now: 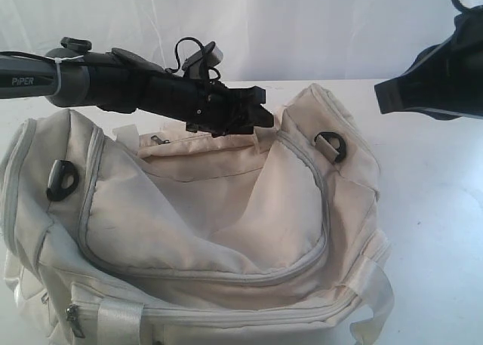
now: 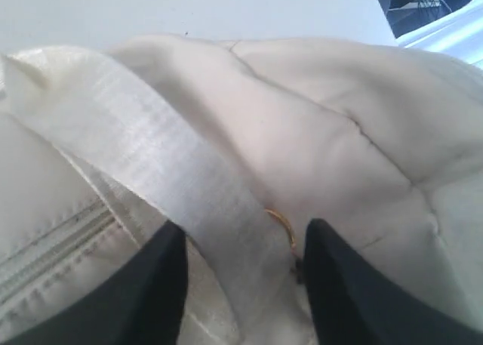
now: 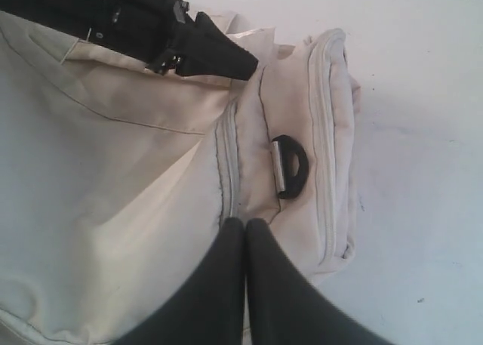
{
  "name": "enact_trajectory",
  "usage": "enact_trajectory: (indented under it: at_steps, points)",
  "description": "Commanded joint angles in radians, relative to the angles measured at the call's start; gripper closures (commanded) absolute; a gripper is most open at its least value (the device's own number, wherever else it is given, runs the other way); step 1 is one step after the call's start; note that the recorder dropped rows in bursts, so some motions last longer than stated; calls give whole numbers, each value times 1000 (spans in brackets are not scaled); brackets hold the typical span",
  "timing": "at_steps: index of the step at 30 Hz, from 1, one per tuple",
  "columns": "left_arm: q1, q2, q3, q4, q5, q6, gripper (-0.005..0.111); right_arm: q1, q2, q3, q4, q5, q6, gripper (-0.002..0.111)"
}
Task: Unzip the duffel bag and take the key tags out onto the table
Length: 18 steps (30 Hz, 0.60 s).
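Reaching across the top of the duffel bag (image 1: 226, 209), your left hand (image 2: 243, 232) has its fingers (image 2: 332, 284) spread apart. A pale webbing strap (image 2: 143, 149) runs straight between them, lying over the cream fabric there; whether either finger presses on it, you cannot tell. A small gold-coloured ring (image 2: 281, 223) shows at the strap's edge, just beside one finger. The bag sits slumped on the white surface (image 1: 438, 247), with a grey zipper (image 1: 326, 209) curving round its top panel and a black D-ring (image 1: 332, 145) on the end nearest your right arm. Your right hand (image 3: 244, 224) is closed on nothing — fingers pressed together — and hangs above that end of the bag, near the D-ring, well apart from the left hand.
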Motion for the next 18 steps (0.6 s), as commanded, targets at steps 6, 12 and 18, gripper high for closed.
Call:
enact_trajectory:
  at_steps: [6, 12, 18]
  points:
    - [-24, 10, -4, -71, 7, 69, 95, -1, 1, 5, 6, -11, 4, 108]
    - [-22, 2, -16, -75, 15, 76, 107, -1, 0, 5, 8, -5, 4, 108]
    - [-20, -73, -77, -28, 73, 131, 107, -1, 0, 5, 8, -5, 4, 108]
